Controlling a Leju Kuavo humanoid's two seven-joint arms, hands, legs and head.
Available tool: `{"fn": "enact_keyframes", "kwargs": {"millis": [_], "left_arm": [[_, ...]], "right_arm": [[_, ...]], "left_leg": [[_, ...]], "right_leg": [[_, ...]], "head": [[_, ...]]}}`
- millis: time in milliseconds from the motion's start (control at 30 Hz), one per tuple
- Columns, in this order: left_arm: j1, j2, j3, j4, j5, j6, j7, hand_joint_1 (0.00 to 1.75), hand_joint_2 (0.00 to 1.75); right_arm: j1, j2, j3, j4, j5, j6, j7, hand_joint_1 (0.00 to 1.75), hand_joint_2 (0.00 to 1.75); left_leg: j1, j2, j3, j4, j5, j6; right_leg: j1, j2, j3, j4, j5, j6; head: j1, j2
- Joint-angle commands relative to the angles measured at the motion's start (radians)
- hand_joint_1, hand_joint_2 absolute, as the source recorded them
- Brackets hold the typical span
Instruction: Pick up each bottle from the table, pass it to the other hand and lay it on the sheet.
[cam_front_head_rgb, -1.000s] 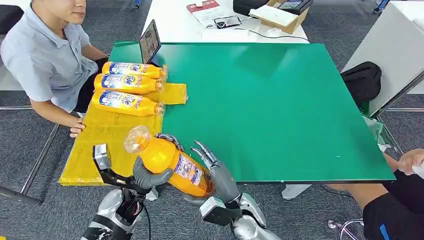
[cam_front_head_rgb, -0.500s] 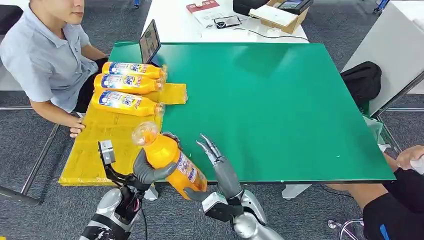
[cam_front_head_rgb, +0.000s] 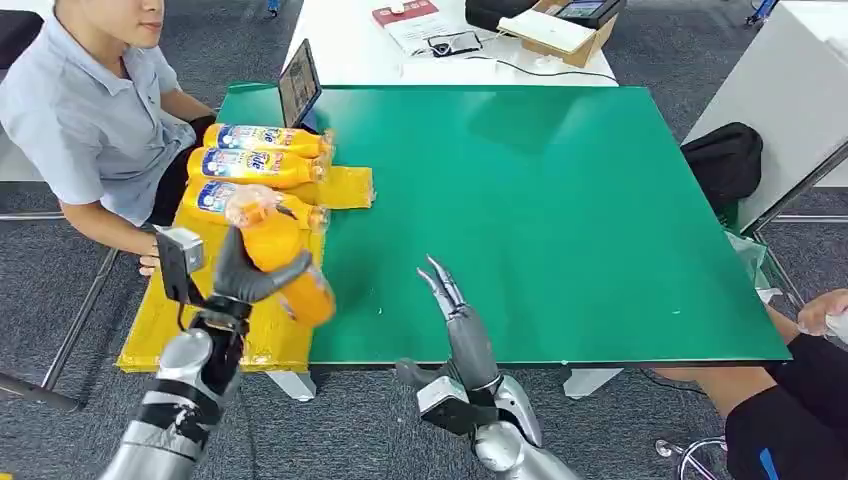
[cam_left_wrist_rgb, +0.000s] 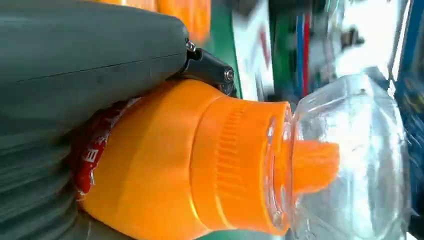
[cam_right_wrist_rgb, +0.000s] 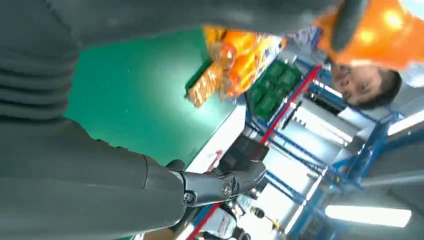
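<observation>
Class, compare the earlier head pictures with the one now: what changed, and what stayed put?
The right hand let go of the orange bottle; the left hand alone carried it left over the yellow sheet. The three laid bottles stayed put.

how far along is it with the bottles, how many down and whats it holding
Three bottles already lie side by side on the yellow sheet. A fourth bottle is gripped by the left hand above the sheet, handover apparently done; the right hand is open and empty. Left: laying this one down. No other bottles show on the green table.
</observation>
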Motion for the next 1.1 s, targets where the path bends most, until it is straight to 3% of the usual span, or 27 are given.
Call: {"fn": "enact_keyframes", "kwargs": {"millis": [33, 100, 233, 400, 500, 800, 1000, 1100], "left_arm": [[-0.196, 0.063, -0.064, 0.135, -0.332, 0.170, 0.019, 1.75, 1.75], [-0.238, 0.067, -0.139, 0.197, -0.549, 0.277, 0.028, 1.75, 1.75], [-0.282, 0.053, -0.207, 0.287, -0.669, 0.282, 0.032, 1.75, 1.75], [-0.414, 0.020, -0.312, 0.581, -0.916, 0.281, 0.175, 1.75, 1.75], [-0.441, 0.006, -0.299, 0.693, -0.932, 0.270, 0.213, 1.75, 1.75], [-0.441, 0.006, -0.299, 0.693, -0.932, 0.270, 0.213, 1.75, 1.75], [-0.401, -0.023, -0.206, 0.777, -0.852, 0.250, 0.197, 1.75, 1.75], [-0.389, -0.014, -0.235, 0.820, -0.920, 0.331, 0.234, 1.75, 1.75]], "right_arm": [[-0.030, -0.017, 0.008, -0.022, -0.029, 0.009, 0.001, 0.00, 0.00], [-0.035, -0.013, 0.007, -0.018, -0.032, 0.025, 0.001, 0.00, 0.00], [-0.037, -0.007, 0.006, -0.018, -0.037, 0.042, 0.001, 0.00, 0.00], [-0.030, 0.001, 0.000, -0.018, -0.039, 0.060, 0.001, 0.00, 0.00], [-0.025, 0.004, -0.003, -0.019, -0.046, 0.067, 0.001, 0.00, 0.00], [-0.025, 0.004, -0.003, -0.019, -0.046, 0.067, 0.001, 0.00, 0.00], [-0.024, 0.008, -0.002, -0.002, -0.048, 0.071, 0.001, 0.00, 0.00], [-0.029, 0.010, 0.007, 0.004, -0.049, 0.074, 0.001, 0.00, 0.00]], "left_leg": [[0.001, -0.002, 0.002, 0.001, -0.002, -0.001], [0.001, -0.002, 0.003, 0.002, -0.002, -0.001], [0.000, -0.001, 0.003, 0.001, -0.001, -0.001], [0.000, -0.004, 0.003, 0.001, -0.001, -0.001], [0.001, -0.004, 0.006, 0.002, -0.003, -0.002], [0.001, -0.001, 0.005, 0.002, -0.003, -0.001], [0.000, 0.001, 0.003, 0.000, -0.001, 0.000], [0.000, 0.001, 0.005, 0.000, -0.002, -0.001]], "right_leg": [[0.001, -0.002, 0.003, 0.001, -0.002, -0.002], [0.001, -0.002, 0.004, 0.002, -0.003, -0.002], [0.000, -0.001, 0.004, 0.001, -0.002, -0.002], [0.000, -0.004, 0.004, 0.001, -0.002, -0.002], [0.001, -0.003, 0.008, 0.002, -0.004, -0.003], [0.001, 0.000, 0.005, 0.002, -0.004, -0.002], [0.000, 0.001, 0.002, 0.000, 0.000, -0.001], [0.000, 0.002, 0.005, 0.000, -0.001, -0.002]], "head": [[0.000, 0.000], [0.000, 0.000], [0.000, 0.000], [0.000, 0.000], [0.000, 0.000], [0.000, 0.000], [0.000, 0.000], [0.000, 0.000]]}}
